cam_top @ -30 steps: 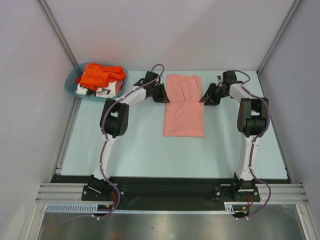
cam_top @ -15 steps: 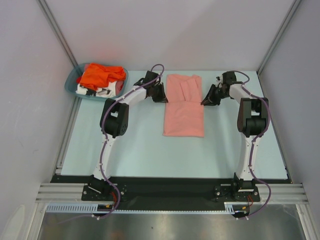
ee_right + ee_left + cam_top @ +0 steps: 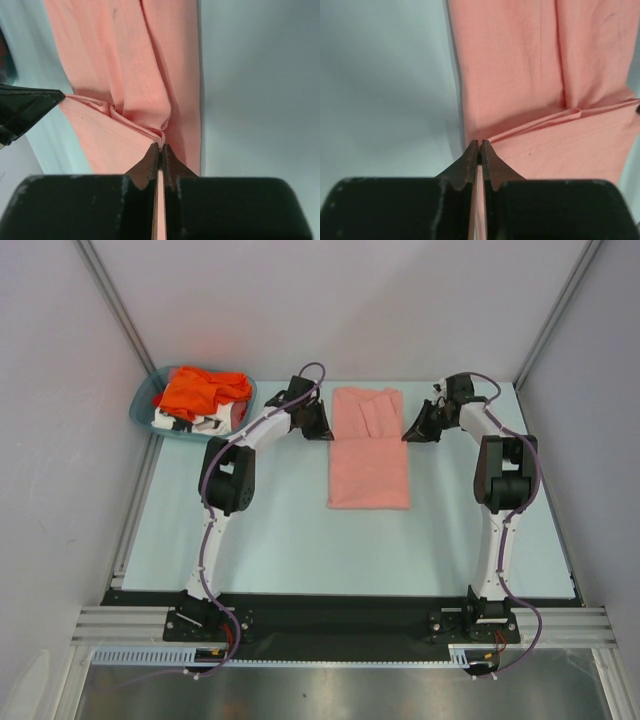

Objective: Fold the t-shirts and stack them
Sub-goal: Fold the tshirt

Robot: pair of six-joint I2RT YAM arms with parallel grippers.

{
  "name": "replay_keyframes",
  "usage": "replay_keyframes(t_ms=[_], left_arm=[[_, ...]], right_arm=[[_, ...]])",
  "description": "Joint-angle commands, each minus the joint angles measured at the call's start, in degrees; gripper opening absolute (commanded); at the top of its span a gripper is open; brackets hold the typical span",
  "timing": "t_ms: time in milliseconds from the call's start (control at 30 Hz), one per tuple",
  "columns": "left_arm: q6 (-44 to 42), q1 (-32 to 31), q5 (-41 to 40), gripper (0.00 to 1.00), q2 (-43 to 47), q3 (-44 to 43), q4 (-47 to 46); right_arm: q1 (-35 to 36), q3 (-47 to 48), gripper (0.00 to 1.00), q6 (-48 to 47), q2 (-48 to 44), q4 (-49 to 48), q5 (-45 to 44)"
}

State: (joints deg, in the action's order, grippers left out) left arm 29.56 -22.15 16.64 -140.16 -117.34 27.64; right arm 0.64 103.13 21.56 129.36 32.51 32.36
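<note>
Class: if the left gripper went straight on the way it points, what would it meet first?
The salmon-pink t-shirt: the left gripper is shut on its folded edge, with more cloth directly ahead, it seems.

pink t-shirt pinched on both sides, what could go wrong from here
1. The left gripper and right gripper each pinch only the very edge of the salmon-pink t-shirt, so the cloth may slip out when lifted.
2. The cloth is bunched in wrinkles at the right gripper's tips, so the fold may come out creased.
</note>
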Motion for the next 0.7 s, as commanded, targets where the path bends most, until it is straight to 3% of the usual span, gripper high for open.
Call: replay_keyframes(t_ms=[0,33,100,233,300,367,467,533,600,667], left_arm=[[0.1,0.9,-0.7,0.12,0.3,-6.1,2.4],[-0.1,1.0,-0.9,0.28,-0.5,-7.1,3.5],[-0.6,0.9,-1.7,0.44,0.1,-8.2,6.0],[-3.6,0.6,-6.1,0.64,7.3,-4.6,8.0],[-4.2,0.6,-5.1,0.63,13.2,-0.1,7.9],[-4.0,-0.3,-2.3,0.52,17.6,4.4,6.7],[-0.7,-2.2,5.3,0.36,24.8,15.9,1.0],[2.8,-4.3,8.0,0.23,28.2,23.7,-3.3],[3.9,-6.1,8.9,0.15,29.4,28.4,-5.3],[4.5,-8.3,10.3,0.11,29.2,30.0,-5.7]], right_arm=[[-0.2,3.3,0.05,-1.0,1.4,0.8,-1.2],[-0.2,3.5,0.17,-1.3,1.5,1.3,-1.9],[-0.2,5.0,0.49,-1.7,1.2,3.8,-5.1],[-0.2,11.5,0.63,-3.8,0.1,15.0,-13.3],[-0.2,11.9,0.64,-4.9,-3.1,20.0,-17.4],[0.1,8.6,0.62,-5.1,-8.1,20.8,-17.2],[2.2,-0.1,0.55,-4.4,-14.4,17.8,-8.1],[3.8,-6.7,0.42,-2.4,-16.1,14.9,-3.2],[5.4,-11.0,0.27,0.0,-17.7,12.0,2.3],[8.4,-14.7,0.19,0.2,-18.1,9.2,4.0]])
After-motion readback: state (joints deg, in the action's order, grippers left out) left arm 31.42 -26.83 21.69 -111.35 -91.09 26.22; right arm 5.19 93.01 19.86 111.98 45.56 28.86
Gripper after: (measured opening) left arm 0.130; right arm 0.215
